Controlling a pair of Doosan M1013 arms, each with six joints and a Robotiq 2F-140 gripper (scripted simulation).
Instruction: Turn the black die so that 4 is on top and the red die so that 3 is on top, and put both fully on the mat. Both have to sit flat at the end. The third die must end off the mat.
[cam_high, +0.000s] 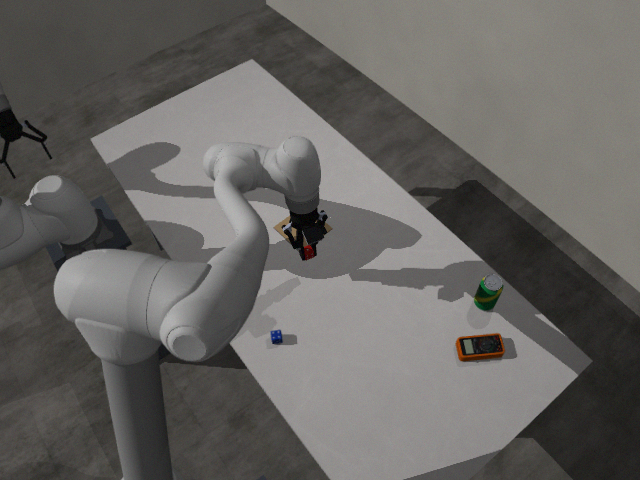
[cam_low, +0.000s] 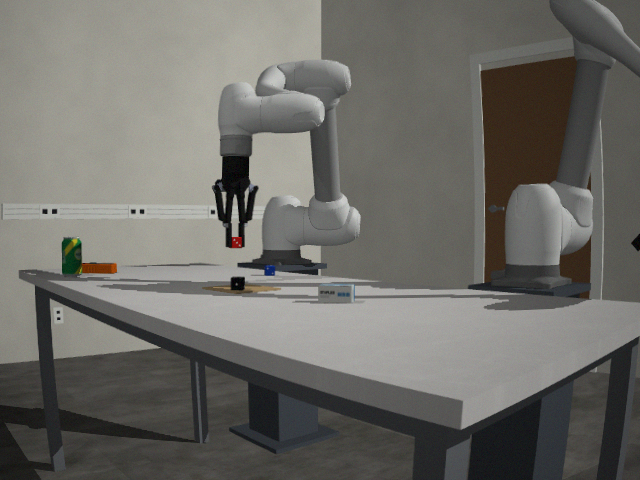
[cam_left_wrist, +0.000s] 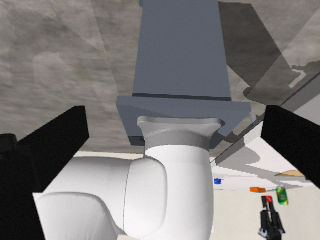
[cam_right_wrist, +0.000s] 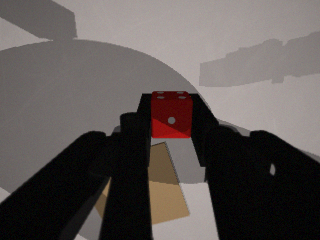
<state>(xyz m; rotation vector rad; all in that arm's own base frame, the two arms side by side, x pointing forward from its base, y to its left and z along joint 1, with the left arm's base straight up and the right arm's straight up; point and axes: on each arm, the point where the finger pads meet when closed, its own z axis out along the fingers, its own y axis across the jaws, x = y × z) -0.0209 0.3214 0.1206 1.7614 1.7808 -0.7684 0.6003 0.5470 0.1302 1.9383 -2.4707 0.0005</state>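
Observation:
My right gripper is shut on the red die and holds it above the table. In the right wrist view the die's large face shows 1 and its narrow upper face shows 4. The black die sits flat on the tan mat; one pip shows on its side, and its top cannot be read. The blue die lies off the mat, 4 on top. My left gripper is open, away from the table.
A green can and an orange multimeter stand far from the mat, toward one table end. A white staples box stands near the mat in the exterior view and is hidden in the top view.

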